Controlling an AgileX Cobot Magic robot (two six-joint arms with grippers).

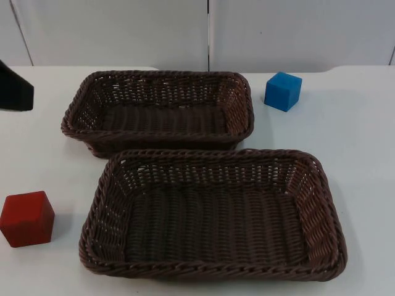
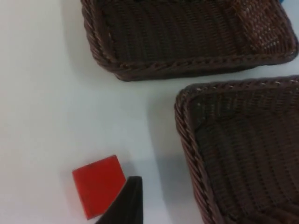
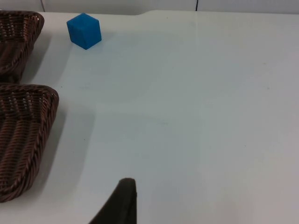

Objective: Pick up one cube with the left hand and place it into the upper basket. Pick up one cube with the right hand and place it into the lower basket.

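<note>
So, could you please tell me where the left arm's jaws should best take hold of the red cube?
Probably from above, closing on two opposite vertical faces of the red cube. It sits flat on the white table, apart from the lower basket, so every side looks free.

No readable text, labels, brands, numbers or signs appear on the two dark brown woven wicker baskets (image 1: 92, 132), the red cube (image 1: 26, 218), the blue cube (image 1: 283, 90) or the white table top (image 1: 364, 154).
</note>
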